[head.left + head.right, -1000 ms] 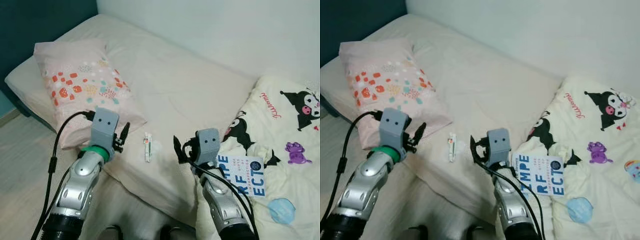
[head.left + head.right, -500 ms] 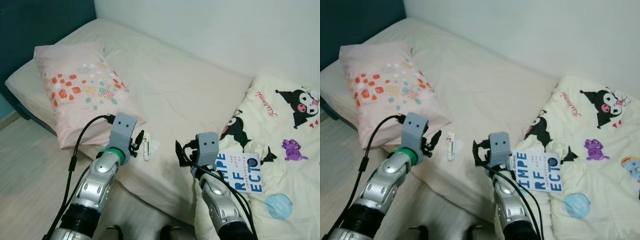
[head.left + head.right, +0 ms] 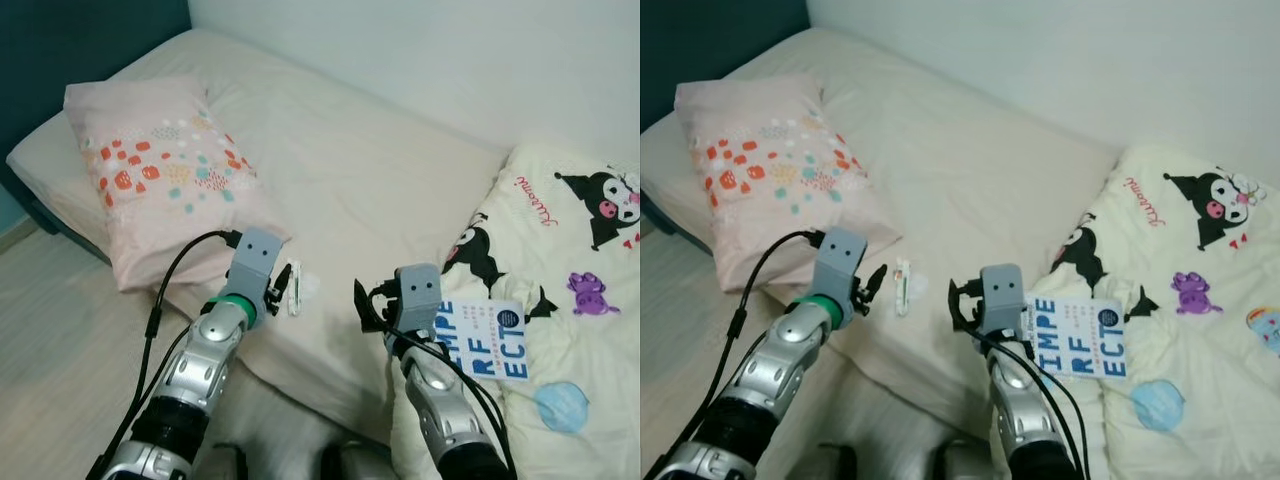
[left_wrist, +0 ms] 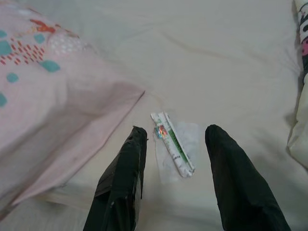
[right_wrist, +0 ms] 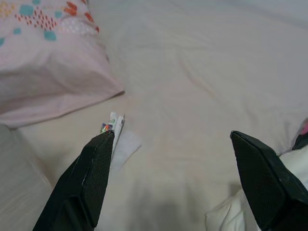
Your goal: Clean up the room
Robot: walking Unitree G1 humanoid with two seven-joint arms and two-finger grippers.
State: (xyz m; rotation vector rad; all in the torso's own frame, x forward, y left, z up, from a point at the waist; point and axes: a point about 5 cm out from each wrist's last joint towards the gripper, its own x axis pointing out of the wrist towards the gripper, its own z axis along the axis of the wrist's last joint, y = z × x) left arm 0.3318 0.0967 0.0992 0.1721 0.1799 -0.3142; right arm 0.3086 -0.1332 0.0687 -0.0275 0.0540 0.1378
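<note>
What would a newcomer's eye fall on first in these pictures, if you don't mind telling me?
Probably the left hand, open, with its two black fingers above and short of a small wrapper lying on the cream bed beside the pink patterned pillow. Next, the blue and white book on the cartoon-print blanket at the robot's right, just past the open right hand.

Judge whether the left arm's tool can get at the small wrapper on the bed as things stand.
Probably yes: the left tool is open, the wrapper lies flat below and beyond its fingertips, beside the pillow, nothing covering it.
</note>
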